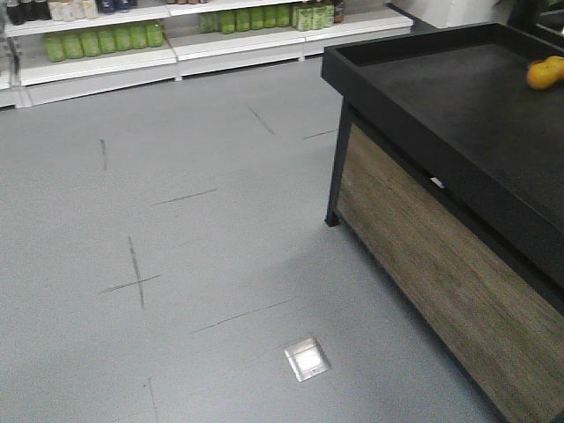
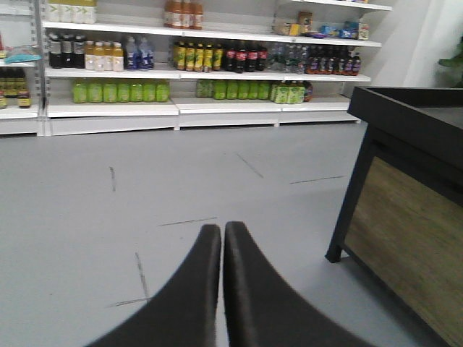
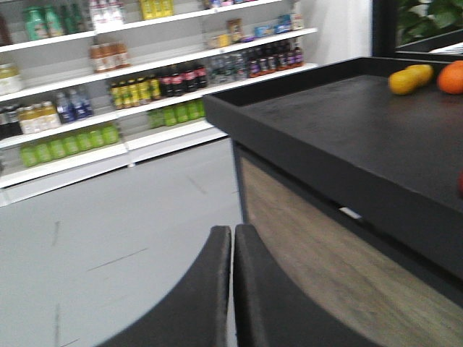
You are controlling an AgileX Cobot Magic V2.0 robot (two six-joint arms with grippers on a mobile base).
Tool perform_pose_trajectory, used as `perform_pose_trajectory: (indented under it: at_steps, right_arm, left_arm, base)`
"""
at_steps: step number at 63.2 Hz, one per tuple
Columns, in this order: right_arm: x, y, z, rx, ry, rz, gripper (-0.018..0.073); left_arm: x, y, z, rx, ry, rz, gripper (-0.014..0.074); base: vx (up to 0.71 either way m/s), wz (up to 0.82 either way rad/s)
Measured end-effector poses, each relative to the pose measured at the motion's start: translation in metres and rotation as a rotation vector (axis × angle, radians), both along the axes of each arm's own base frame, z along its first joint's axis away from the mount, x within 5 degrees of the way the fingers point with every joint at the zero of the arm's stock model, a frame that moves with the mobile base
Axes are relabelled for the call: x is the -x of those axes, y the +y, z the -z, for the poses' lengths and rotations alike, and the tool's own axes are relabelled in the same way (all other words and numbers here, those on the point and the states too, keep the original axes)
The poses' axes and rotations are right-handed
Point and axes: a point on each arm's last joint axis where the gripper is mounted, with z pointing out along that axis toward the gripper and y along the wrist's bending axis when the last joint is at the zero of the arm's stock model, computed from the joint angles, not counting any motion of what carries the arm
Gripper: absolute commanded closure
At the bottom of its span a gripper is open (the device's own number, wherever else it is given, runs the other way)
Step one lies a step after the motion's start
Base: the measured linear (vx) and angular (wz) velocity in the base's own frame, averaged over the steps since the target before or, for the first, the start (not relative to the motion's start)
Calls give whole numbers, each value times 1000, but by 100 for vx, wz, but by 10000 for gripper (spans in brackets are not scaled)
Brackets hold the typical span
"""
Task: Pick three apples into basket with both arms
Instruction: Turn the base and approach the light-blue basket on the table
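Observation:
The basket is out of view in all three views. My left gripper [image 2: 222, 230] is shut with nothing between its black fingers, hanging over bare grey floor. My right gripper [image 3: 232, 231] is also shut and empty, close to the wood-panelled side of the black display table [image 3: 340, 137]. A sliver of a red apple shows at the right edge of that table [image 3: 460, 182]. Neither gripper appears in the front view.
Oranges [image 3: 411, 78] [image 1: 545, 72] lie at the far end of the black table [image 1: 458, 106]. The table's black leg [image 1: 336, 172] stands on the grey floor, which has a metal floor plate [image 1: 307, 359]. Shelves of bottled drinks [image 2: 202, 58] line the back wall.

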Motion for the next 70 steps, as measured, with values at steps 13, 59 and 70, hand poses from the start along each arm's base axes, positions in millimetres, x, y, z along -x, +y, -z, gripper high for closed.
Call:
perform_pose_trajectory:
  at_steps: [13,59,70]
  right_arm:
    - [0,0,0,0,1,0,564]
    - [0,0,0,0,0,0,564]
    - [0,0,0,0,1,0,564]
  left_arm:
    - [0,0,0,0,0,0,603]
    - [0,0,0,0,0,0,603]
    - [0,0,0,0,0,0,603]
  base:
    - [13,-50]
    - [12,-45]
    - [10,-41]
